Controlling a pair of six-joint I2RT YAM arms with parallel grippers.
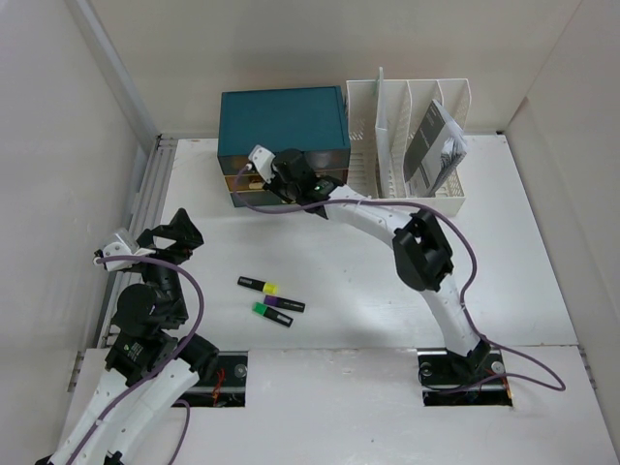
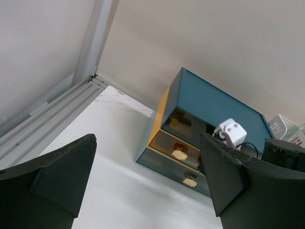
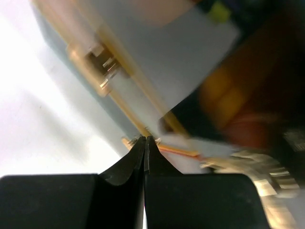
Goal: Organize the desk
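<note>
The white desk (image 1: 339, 262) carries loose highlighter pens near its middle: a yellow-capped one (image 1: 260, 284), and a green-tipped and a purple-tipped one side by side (image 1: 277, 309). My right gripper (image 1: 274, 175) is at the front of the teal drawer box (image 1: 281, 118). In the right wrist view its fingers are shut together, and the gripper (image 3: 145, 140) has its tips against a gold fitting on a drawer front. A gold handle (image 3: 97, 64) sits just above. My left gripper (image 1: 181, 232) hovers open over the desk's left side, holding nothing. In its own view the left gripper (image 2: 143, 191) faces the drawer box (image 2: 214, 109).
A white slotted file rack (image 1: 407, 145) with a booklet (image 1: 433, 150) stands right of the drawer box. A metal rail (image 1: 145, 213) runs along the left edge, walls close behind. Two cut-outs (image 1: 228, 373) lie by the arm bases. Gold knobs (image 2: 180, 154) mark the drawers.
</note>
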